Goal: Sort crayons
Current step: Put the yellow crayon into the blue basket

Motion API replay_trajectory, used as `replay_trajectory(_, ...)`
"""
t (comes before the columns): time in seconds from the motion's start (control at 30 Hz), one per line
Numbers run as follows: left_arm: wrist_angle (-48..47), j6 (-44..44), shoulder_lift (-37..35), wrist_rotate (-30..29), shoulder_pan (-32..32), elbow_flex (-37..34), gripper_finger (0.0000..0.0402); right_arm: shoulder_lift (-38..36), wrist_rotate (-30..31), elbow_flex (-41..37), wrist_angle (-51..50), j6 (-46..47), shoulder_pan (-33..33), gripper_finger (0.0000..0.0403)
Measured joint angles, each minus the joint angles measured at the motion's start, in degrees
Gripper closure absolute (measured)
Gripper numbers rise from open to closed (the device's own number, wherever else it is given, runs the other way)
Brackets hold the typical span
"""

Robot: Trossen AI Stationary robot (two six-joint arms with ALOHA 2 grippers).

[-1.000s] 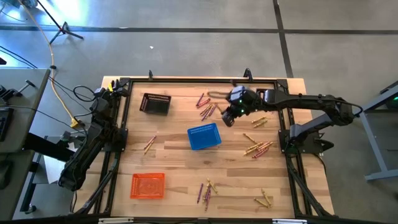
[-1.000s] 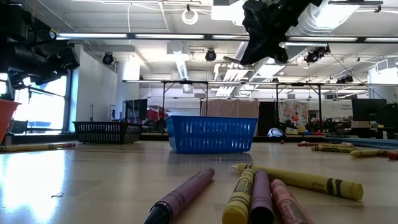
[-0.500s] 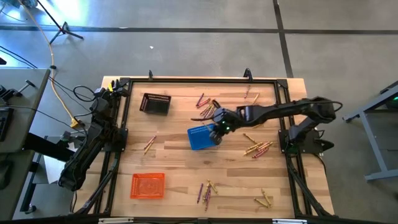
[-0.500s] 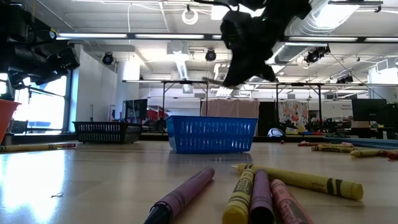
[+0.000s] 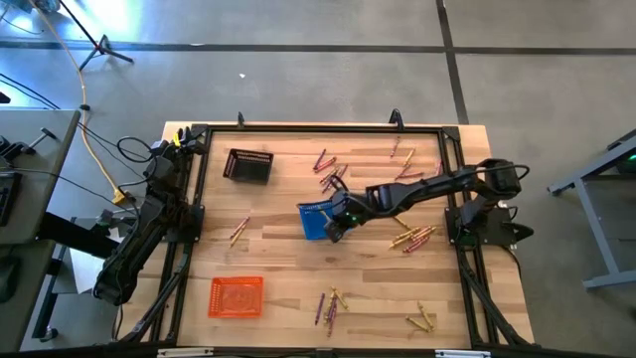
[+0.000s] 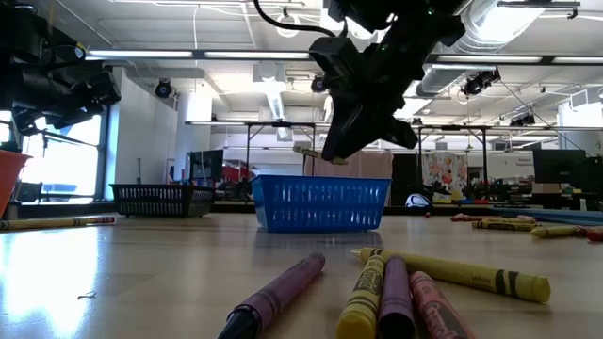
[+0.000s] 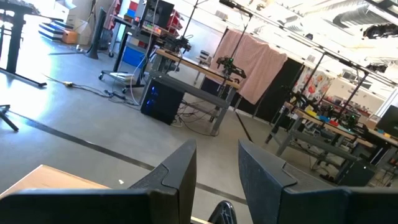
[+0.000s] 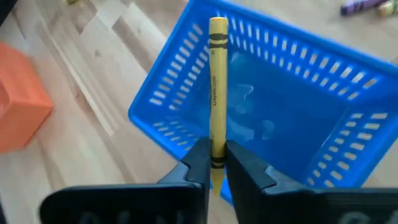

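Observation:
My right gripper [image 5: 334, 226] hangs over the blue mesh basket [image 5: 311, 223] at mid-table, shut on a yellow crayon [image 8: 217, 93]. In the low view the crayon [image 6: 318, 153] sits just above the basket's rim [image 6: 320, 179]. Other crayons lie flat on the wood in loose groups: far of the basket [image 5: 331, 171], to its right [image 5: 412, 237], and near the front edge [image 5: 330, 303]. My left gripper [image 7: 217, 168] is open and empty, raised at the table's left side. My right gripper pinches the yellow crayon near one end [image 8: 216, 155] between its two fingers. The rest of the crayon sticks out to one side of the fingertips, across them. The crayon is lifted clear, close to level, over the blue basket's open top.
A black mesh basket [image 5: 248, 165] stands at the far left and an orange one [image 5: 237, 296] at the near left. Single crayons lie at the left [image 5: 238, 231] and the far right [image 5: 397, 151]; more lie at the near right [image 5: 422, 320]. A dark frame [image 5: 318, 129] borders the table.
My right gripper has carried the yellow crayon from the far crayon group toward the table's near and left edges, coming down until it is over the blue basket. The crayon has stayed in the shut fingers.

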Motion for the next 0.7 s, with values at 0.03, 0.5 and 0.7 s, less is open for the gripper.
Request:
replay_trajectory(0.03,0.01,0.0,0.0,0.0,0.0,0.0,0.0298,0.0,0.56,0.0,0.08,0.1,0.31,0.0343)
replay_trajectory(0.5,0.0,0.0,0.0,0.0,-0.01,0.0,0.0298,-8.36,2.9,0.0,-9.85,7.54,1.99,0.0223)
replay_trajectory(0.7,0.03,0.0,0.0,0.0,-0.01,0.0,0.0298,-17.0,5.51,0.0,-26.32,15.03,4.28,0.0222)
